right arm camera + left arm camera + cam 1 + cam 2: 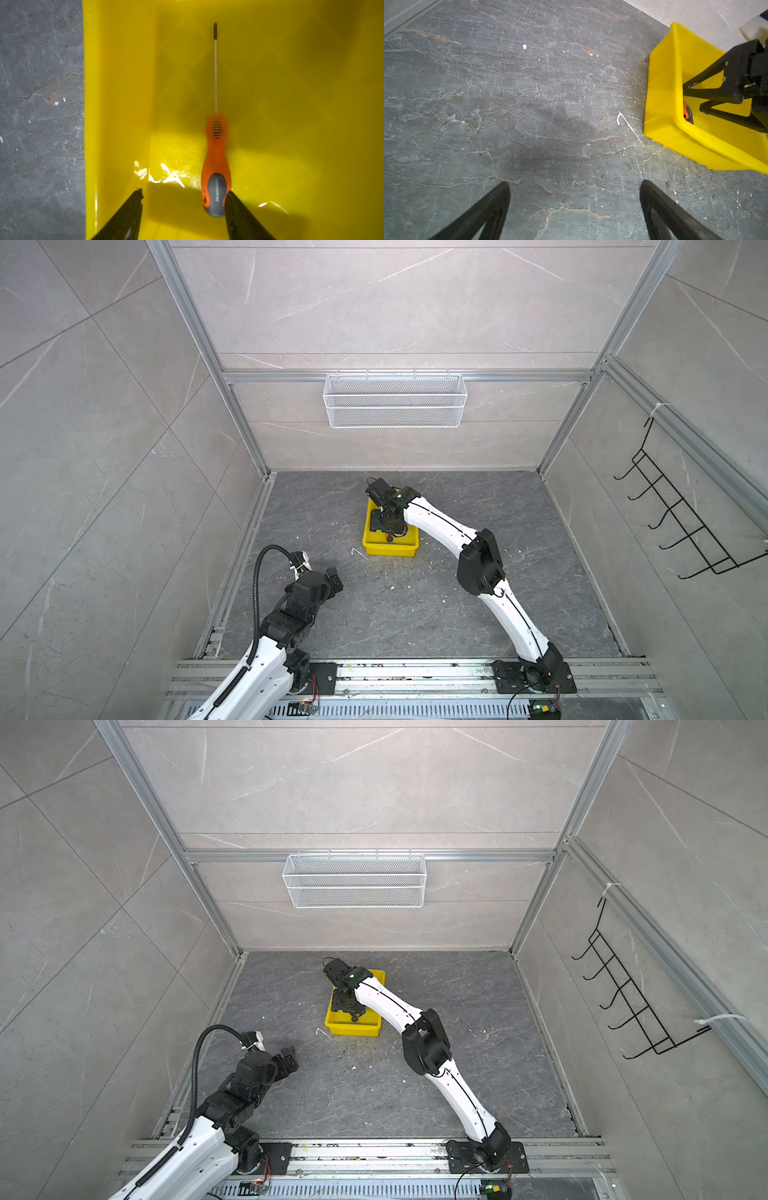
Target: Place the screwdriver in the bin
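Grey stone floor [41, 124] is seen beside the bin [116, 83]; the screwdriver [216, 166] is laid inside, tip toward 12 o'clock; the right gripper [184, 193] is spread, one finger just beside the handle; the left gripper [575, 182] is spread.

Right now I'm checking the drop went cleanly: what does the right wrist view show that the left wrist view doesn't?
Only the right wrist view shows the whole screwdriver, shaft to tip, lying on the floor of the bin, with the open right gripper spread beside its butt. Only the left wrist view shows the bin's outer wall standing on the table, and the open left gripper over bare table. Both show the yellow bin holding the orange handle.
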